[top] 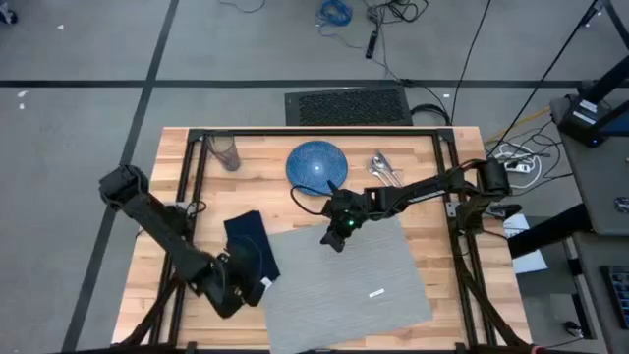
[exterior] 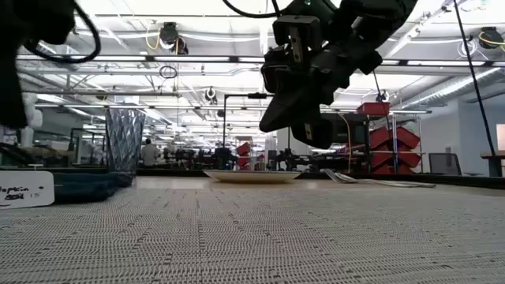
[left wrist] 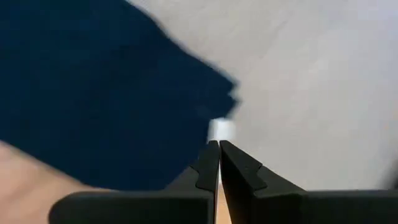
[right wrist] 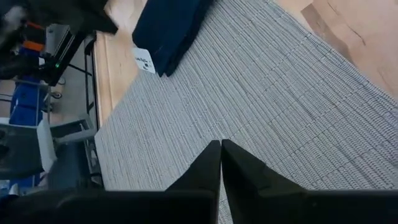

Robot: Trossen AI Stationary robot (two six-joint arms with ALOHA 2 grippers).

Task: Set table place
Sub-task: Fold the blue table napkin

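Wooden surface [top: 413,147]: grey placemat [top: 344,275] lower centre, soft navy napkin [top: 251,246] overlapping its left edge. Left gripper [top: 251,287] fingers closed, empty, at napkin; pinch a fold. Right gripper [top: 334,236] closed, empty, above mat. Plate [top: 316,162] upper centre, fragile.

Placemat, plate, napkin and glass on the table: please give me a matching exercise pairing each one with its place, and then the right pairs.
Things:
1. placemat
2. plate
3. napkin
4. glass

Places:
A. far left corner of the table
B. near middle, below the right tool
C. far middle, left of the cutlery
D. at the placemat's left edge, by the left tool

Pairs: 1-B, 2-C, 3-D, 4-A
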